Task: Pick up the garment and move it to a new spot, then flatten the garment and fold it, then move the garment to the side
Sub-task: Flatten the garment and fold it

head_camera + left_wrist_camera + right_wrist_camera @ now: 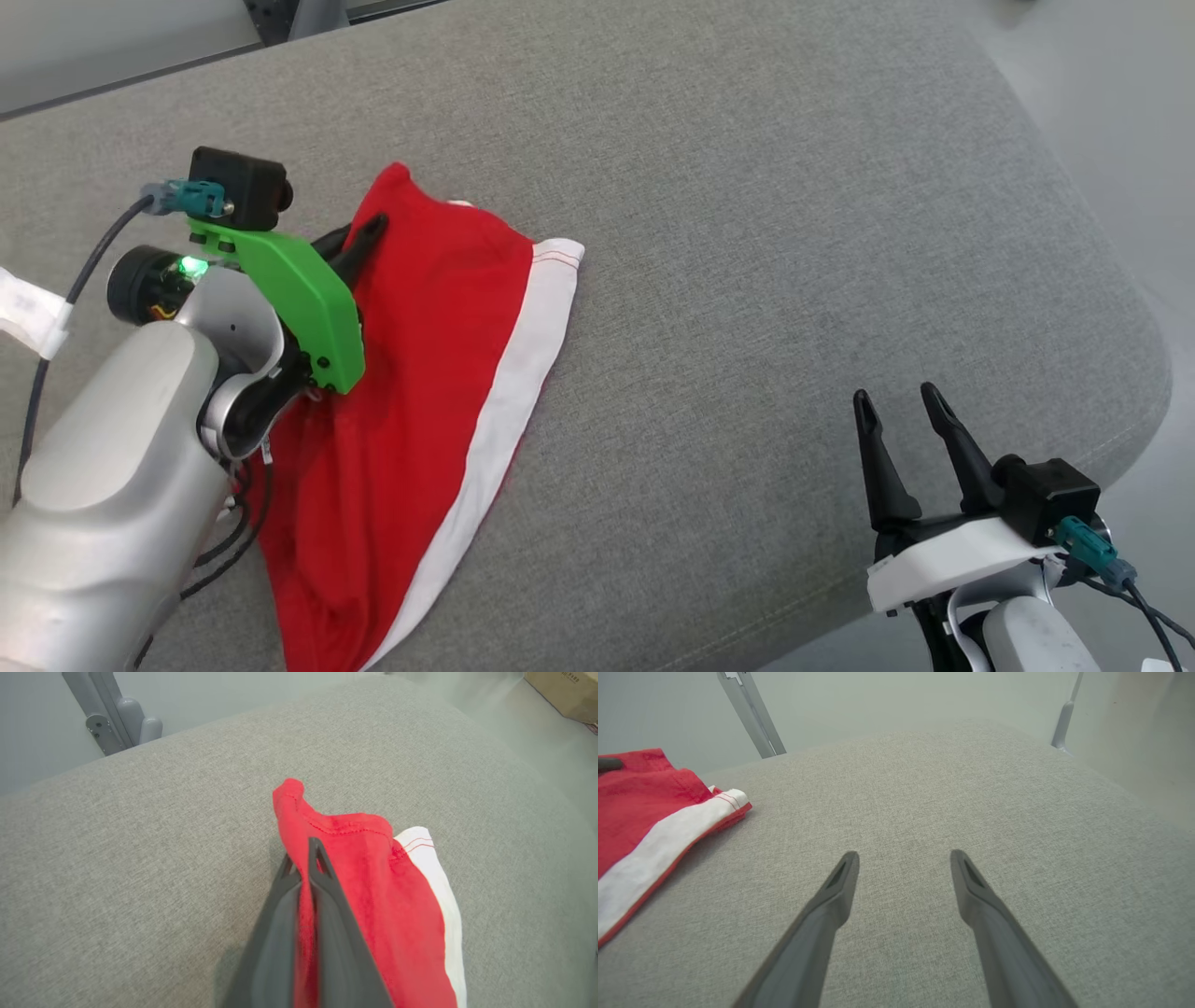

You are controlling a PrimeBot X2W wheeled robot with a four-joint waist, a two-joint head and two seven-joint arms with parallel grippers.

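Garment (pixel 420 373): pinched its red edge tight in left jaws, ready for lifting; held right jaws wide, empty, well clear of cloth.

Lab-like test room: grey padded table (pixel 747 187), metal stand (pixel 112 718), cardboard box (pixel 567 695).

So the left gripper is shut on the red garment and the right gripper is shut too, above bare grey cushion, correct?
Not quite. The right gripper is open, its fingers spread above the bare grey cushion, as the right wrist view shows. The left gripper is shut on the red garment.
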